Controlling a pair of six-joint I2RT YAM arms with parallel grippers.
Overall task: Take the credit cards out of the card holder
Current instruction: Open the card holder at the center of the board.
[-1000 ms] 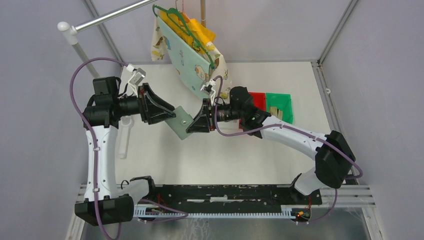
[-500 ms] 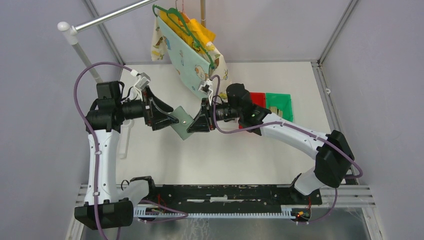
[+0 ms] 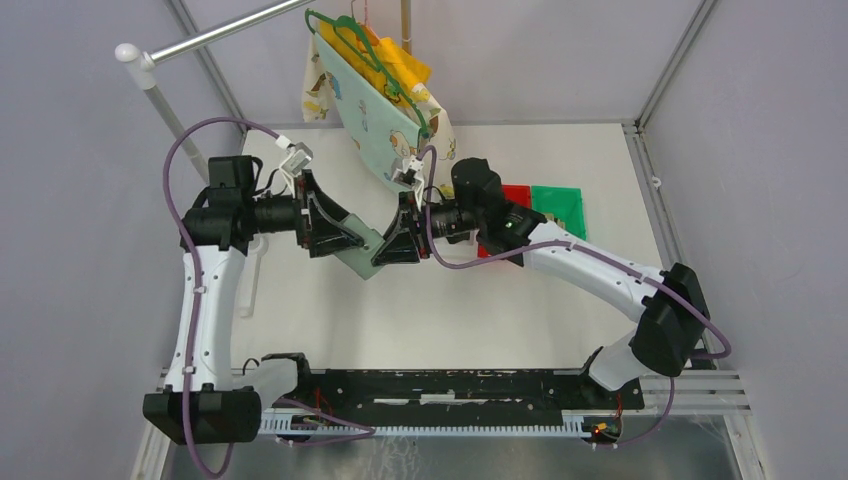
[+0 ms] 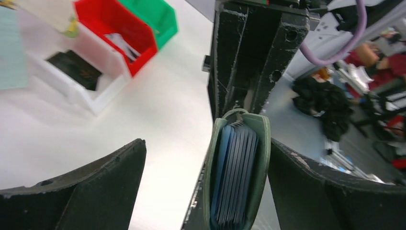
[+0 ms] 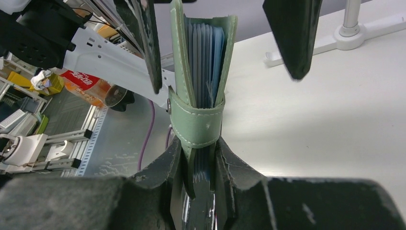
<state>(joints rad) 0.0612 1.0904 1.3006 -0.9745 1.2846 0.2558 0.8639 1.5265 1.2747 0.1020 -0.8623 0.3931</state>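
From above, the card holder [image 3: 362, 256] hangs in the air over the surface [image 3: 440, 310], pinched by the right end effector [image 3: 392, 248]. The left end effector [image 3: 345, 240] is spread around its other end. The likely failure is a drop: the right jaws grip only one end, so a push or pull from the left arm could twist the holder loose. To the right sit a red bin [image 3: 515, 197] and a green bin [image 3: 558, 208]. The green one holds something tan, and the red one's contents are hidden by the arm.

In the left wrist view, the left end effector [image 4: 206, 143] is wide open and holds nothing. The holder's far cover lies against one finger [image 4: 325, 191] and well clear of the other. Closing here would only squeeze the covers together. The red bin holds a pale item, the white bin [image 4: 103, 93] a dark flat one, and the green bin's inside is not visible.

In the right wrist view, the right end effector [image 5: 198, 148] is clamped tight on the holder's lower end. The snap tab [image 5: 196, 125] is fastened across the covers, so nothing can come out yet. Blue-silver pockets [image 5: 206, 57] show edge-on, but the credit cards cannot be told apart from them.
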